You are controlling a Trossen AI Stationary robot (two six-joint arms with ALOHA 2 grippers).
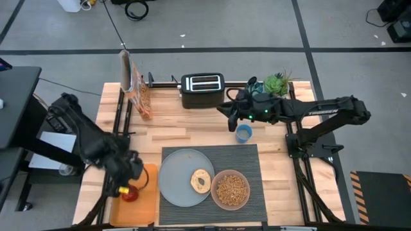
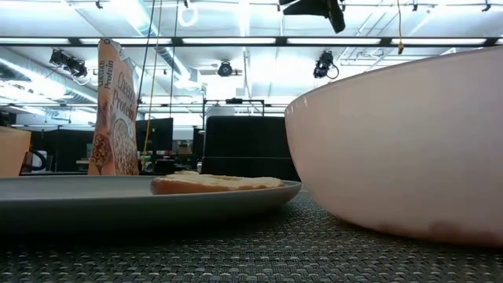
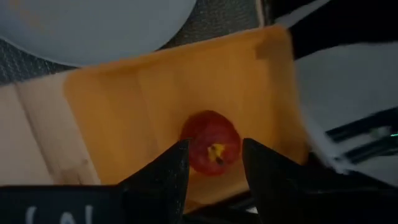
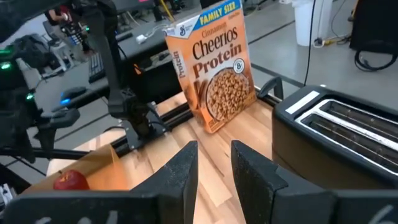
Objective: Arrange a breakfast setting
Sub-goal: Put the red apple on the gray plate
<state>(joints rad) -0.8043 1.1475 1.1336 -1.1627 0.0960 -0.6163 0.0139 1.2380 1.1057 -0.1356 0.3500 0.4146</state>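
Apple (image 3: 211,141) lies on the orange tray (image 3: 137,106), low in the left wrist frame, between my spread fingers (image 3: 163,179) but not yet touched; my left gripper (image 1: 131,174) hovers at lower left of the high frame. I judge the step is fetching it: descend, pinch, carry to the plate (image 1: 176,176) holding the bagel (image 1: 201,181); my right gripper (image 4: 214,163), slightly parted, waits by the toaster (image 1: 201,88).

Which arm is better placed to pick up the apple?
Left. Its pincer hangs open directly over the red apple on the orange tray; the right pincer is far off, beside the toaster.
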